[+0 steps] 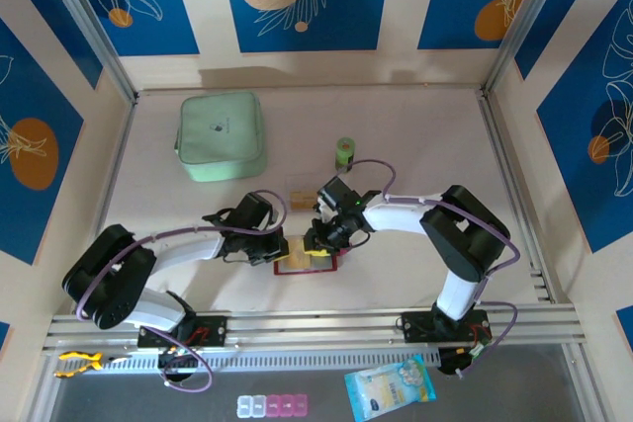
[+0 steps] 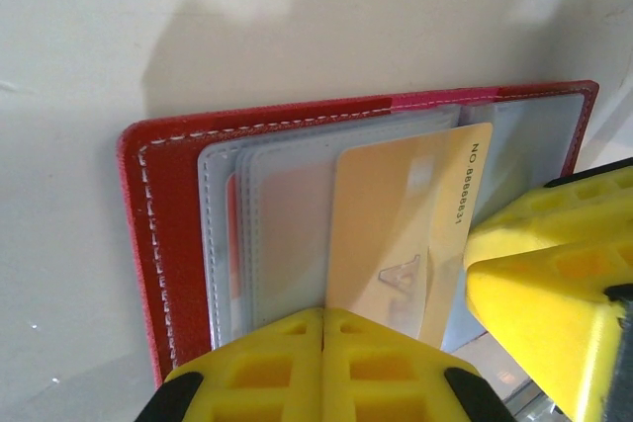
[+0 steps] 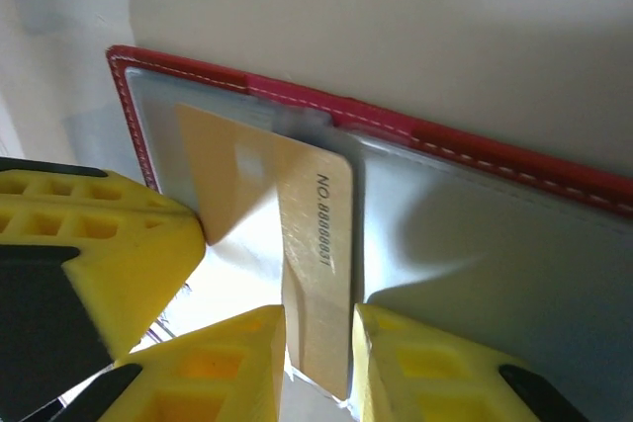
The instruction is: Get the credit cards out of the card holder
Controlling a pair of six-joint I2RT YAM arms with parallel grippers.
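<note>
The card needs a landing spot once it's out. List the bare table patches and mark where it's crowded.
Widest free patch: the table right of the green roll, out to the right rail. Also bare: the patch in front of the mint case, toward the left rail. Crowded: centre front, where the left hand and right hand meet over the card holder.

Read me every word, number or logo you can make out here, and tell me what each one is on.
"NO 88…31": printed along one edge of the orange card; the middle digits are blurred.
"A": a grey triangular mark on the same card, possibly a logo.
Small dark logo on the green case: too small to read.
Print on the blue-and-white packet: too small to read.
</note>
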